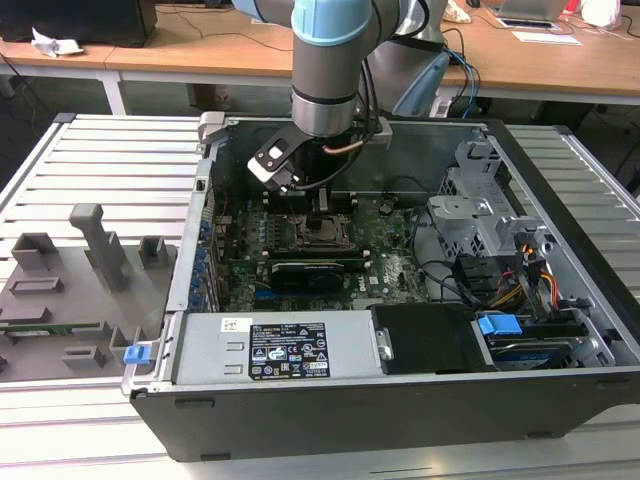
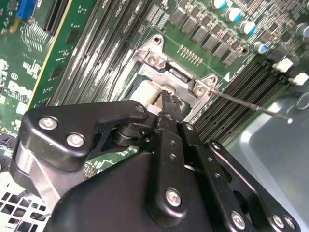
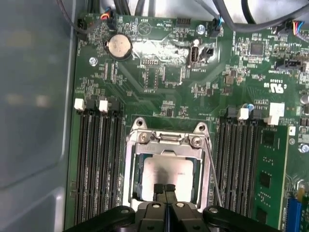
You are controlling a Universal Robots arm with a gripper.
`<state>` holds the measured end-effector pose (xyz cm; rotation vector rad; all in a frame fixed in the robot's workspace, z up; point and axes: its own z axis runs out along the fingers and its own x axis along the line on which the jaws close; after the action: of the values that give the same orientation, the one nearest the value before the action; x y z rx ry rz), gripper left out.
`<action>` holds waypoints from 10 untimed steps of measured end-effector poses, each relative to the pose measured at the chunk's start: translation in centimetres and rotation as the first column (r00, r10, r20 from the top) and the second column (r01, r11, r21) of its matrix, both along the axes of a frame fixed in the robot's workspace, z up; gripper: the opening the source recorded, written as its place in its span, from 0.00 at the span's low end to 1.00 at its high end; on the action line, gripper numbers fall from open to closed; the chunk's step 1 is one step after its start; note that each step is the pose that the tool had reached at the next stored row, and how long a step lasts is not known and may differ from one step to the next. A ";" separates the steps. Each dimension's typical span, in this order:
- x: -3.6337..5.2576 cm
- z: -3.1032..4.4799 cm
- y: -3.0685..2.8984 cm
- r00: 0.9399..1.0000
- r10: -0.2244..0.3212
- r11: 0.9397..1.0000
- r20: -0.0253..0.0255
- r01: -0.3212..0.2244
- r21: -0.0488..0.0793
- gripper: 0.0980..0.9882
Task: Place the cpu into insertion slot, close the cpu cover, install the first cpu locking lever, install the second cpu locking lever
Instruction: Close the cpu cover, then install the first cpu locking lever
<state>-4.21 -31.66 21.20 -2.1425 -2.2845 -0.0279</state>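
The cpu point(image 3: 166, 171) lies flat in the insertion slot point(image 3: 137, 176), its dull silver top showing through the window of the cpu cover point(image 3: 129, 166), which lies down around it. The gripper point(image 3: 164, 187) has its 2 fingers pressed together, holding nothing, tips at the cpu's edge. A thin locking lever point(image 3: 213, 169) slants beside the cover, over memory slots point(image 3: 236, 164) on the green motherboard point(image 3: 159, 77).

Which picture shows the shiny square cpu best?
The first wrist view: the cpu faces the camera, its silver top plain. In the second wrist view the end effector hides most of it. The exterior view shows it far off, under the arm.
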 end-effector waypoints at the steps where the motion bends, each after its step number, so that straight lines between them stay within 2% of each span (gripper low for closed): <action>1: 0.20 0.00 0.00 1.000 0.000 1.000 0.000 0.000 0.000 0.01; 10: 0.74 0.02 0.00 1.000 0.000 1.000 0.000 0.000 0.000 0.01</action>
<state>-3.47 -31.66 21.23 -2.1424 -2.2845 -0.0280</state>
